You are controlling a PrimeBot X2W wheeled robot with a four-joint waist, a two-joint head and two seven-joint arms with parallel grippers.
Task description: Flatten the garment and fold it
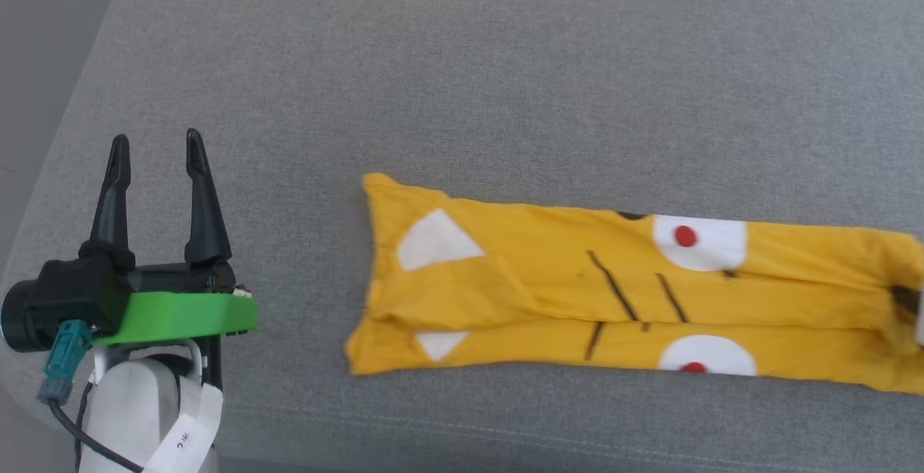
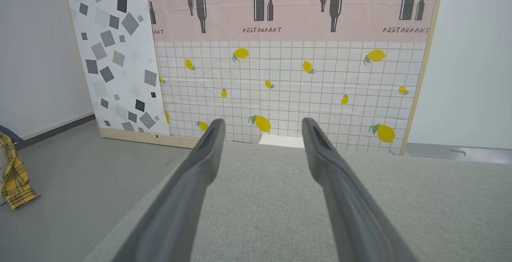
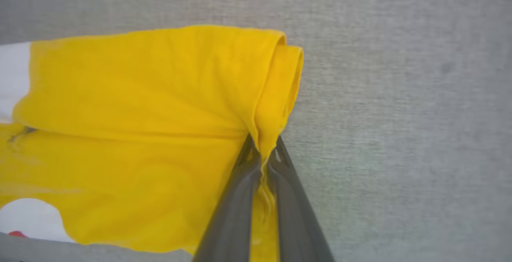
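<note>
Pinching with your right gripper (image 3: 264, 152), clenched on the end edge of the bright yellow soft T-shirt (image 3: 140, 106), shirt folded in a long strip on the grey woven cushion (image 1: 505, 83), your left gripper (image 1: 157, 162) spread empty, well apart from it.

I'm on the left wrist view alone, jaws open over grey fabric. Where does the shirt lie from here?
Observer: In the head view the shirt lies on the cushion to the right of the left gripper, apart from it, folded into a long strip.
Operator: Is the right arm holding it?
Observer: Yes. In the right wrist view the right gripper is shut on one end of the strip, with cloth pinched between its jaws.
Operator: Which end is nearer my left gripper?
Observer: The free end, the one with the white patches.
</note>
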